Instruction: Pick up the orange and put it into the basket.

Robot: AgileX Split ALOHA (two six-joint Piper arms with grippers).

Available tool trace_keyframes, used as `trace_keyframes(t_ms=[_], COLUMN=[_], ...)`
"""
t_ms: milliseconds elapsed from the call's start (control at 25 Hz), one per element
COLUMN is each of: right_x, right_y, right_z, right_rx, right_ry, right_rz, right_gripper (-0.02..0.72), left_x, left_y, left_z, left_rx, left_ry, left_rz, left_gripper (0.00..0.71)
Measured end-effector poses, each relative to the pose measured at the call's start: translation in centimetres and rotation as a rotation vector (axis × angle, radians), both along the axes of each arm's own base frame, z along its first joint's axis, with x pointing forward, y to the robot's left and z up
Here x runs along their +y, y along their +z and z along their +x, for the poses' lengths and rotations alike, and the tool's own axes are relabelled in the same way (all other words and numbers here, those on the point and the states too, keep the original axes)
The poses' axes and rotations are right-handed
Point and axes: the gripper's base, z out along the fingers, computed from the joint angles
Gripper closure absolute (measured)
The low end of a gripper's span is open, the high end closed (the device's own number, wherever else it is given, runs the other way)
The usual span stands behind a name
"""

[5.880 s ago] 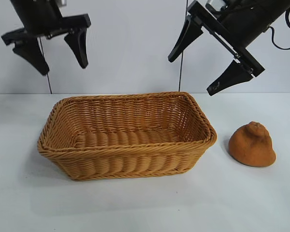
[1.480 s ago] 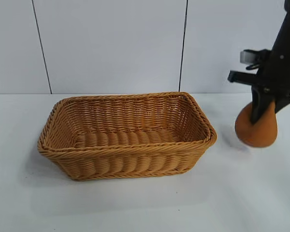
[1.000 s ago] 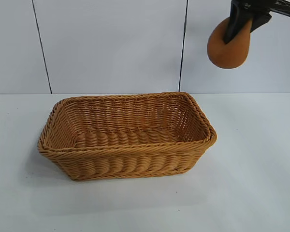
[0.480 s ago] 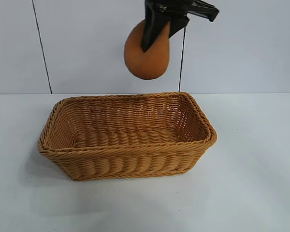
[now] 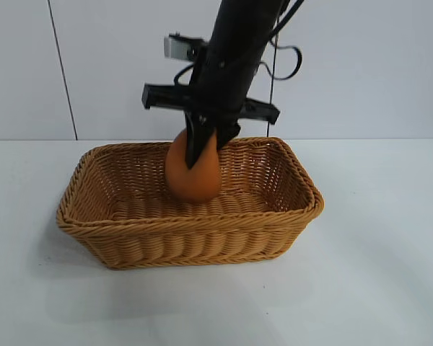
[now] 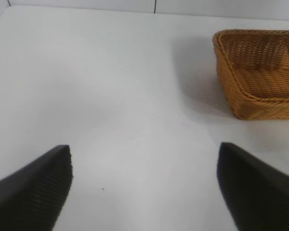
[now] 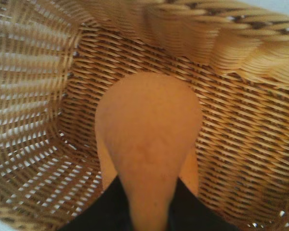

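The orange, a dull brownish-orange lump, hangs inside the wicker basket, low over its floor near the back wall. My right gripper is shut on the orange's top and reaches down into the basket from above. In the right wrist view the orange is pinched between the black fingers with the woven basket wall all around it. My left gripper is open and empty over the bare table, away from the basket; it is out of the exterior view.
The white table spreads around the basket. A white panelled wall stands behind. The right arm's body and cables rise over the basket's back edge.
My right gripper has carried the orange left from above the basket and lowered it into the basket. The basket has not moved.
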Motion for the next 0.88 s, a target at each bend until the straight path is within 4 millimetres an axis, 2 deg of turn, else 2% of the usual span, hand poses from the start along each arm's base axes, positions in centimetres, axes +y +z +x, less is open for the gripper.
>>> trace_keyframes(t_ms=[80, 160, 240, 440, 600, 720, 880], right_x=[0.1, 0.2, 0.3, 0.6, -0.3, -1.7, -4.8], right_y=[0.3, 1.0, 2.3, 8.4, 12.9, 14.2, 14.1], right_z=[0.1, 0.2, 0.4, 1.8, 2.4, 3.0, 4.7], right_rx=[-0.005, -0.012, -0.017, -0.194, -0.361, -0.433, -0.433], right_ry=[0.009, 0.033, 0.063, 0.083, 0.04, -0.014, -0.096], right_rz=[0.003, 0.006, 0.001, 0.03, 0.0, -0.074, -0.112], right_gripper=[0.258, 0.114, 0.05, 0.018, 0.018, 0.018, 0.018], left_x=[0.0, 0.0, 0.0, 0.0, 0.0, 0.0, 0.0], left_y=[0.0, 0.0, 0.0, 0.0, 0.0, 0.0, 0.0], left_z=[0.0, 0.0, 0.0, 0.0, 0.0, 0.0, 0.0], left_rx=[0.0, 0.0, 0.0, 0.0, 0.0, 0.0, 0.0], left_ry=[0.0, 0.0, 0.0, 0.0, 0.0, 0.0, 0.0], left_rz=[0.0, 0.0, 0.0, 0.0, 0.0, 0.0, 0.0], left_gripper=[0.125, 0.125, 0.125, 0.125, 0.125, 0.125, 0.125])
